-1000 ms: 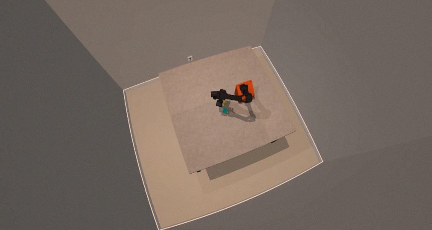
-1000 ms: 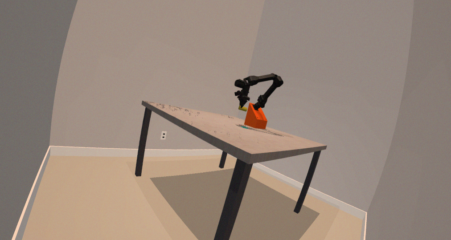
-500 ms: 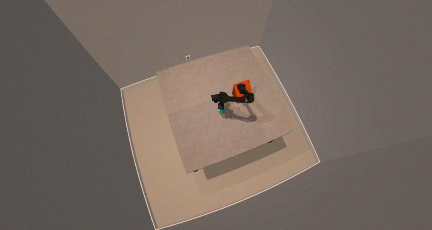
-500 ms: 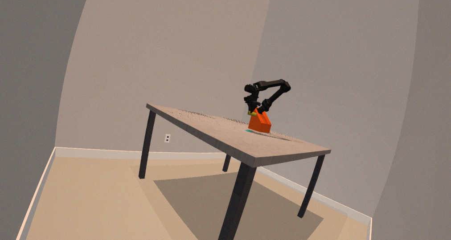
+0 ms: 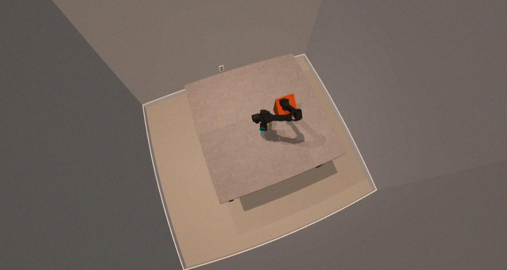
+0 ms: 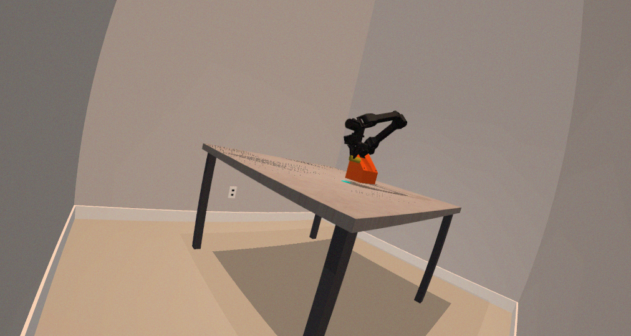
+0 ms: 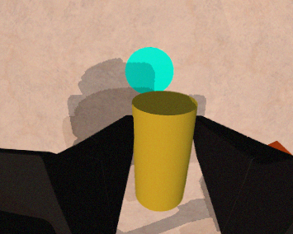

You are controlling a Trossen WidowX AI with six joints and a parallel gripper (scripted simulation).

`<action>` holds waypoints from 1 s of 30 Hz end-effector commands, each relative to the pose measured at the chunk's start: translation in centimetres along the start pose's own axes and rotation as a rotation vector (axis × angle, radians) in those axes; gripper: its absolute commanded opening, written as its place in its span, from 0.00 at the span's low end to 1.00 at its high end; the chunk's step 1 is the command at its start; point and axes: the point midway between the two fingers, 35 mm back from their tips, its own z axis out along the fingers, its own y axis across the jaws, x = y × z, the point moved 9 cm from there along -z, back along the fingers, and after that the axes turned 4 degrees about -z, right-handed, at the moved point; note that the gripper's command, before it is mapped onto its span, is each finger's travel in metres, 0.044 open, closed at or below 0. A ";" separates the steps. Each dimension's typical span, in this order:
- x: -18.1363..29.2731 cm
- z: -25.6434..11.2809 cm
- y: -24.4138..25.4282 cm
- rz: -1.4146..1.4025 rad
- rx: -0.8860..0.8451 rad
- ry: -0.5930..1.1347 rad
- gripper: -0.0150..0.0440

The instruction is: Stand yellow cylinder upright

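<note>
A yellow tall cylinder [image 5: 268, 123] [image 6: 352, 159] [image 7: 163, 161] is held above the table, lying close to level in the exterior view. My gripper [image 6: 356, 156] [image 7: 163, 124] is shut on it, with one black finger on each side in the wrist view. The cyan circle [image 5: 261, 130] [image 6: 345, 181] [image 7: 150, 62] is flat on the table, below the held cylinder. In the wrist view it shows just beyond the cylinder's far end, partly under shadow. In the top view the arm hides part of the circle and most of the cylinder.
The orange base block [image 5: 291, 98] [image 6: 360, 174] [image 7: 278, 146] of the arm stands on the table [image 5: 237, 154] [image 6: 304, 190], close to the circle. The black arm [image 5: 280, 117] [image 6: 383, 116] arches over from it. The table's edges lie well away from the circle.
</note>
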 end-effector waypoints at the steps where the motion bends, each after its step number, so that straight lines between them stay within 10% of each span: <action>1: 0.2 0.2 0.1 -0.004 0.027 -0.012 0.43; 30: 1.2 2.3 0.4 -0.018 0.208 -0.088 0.43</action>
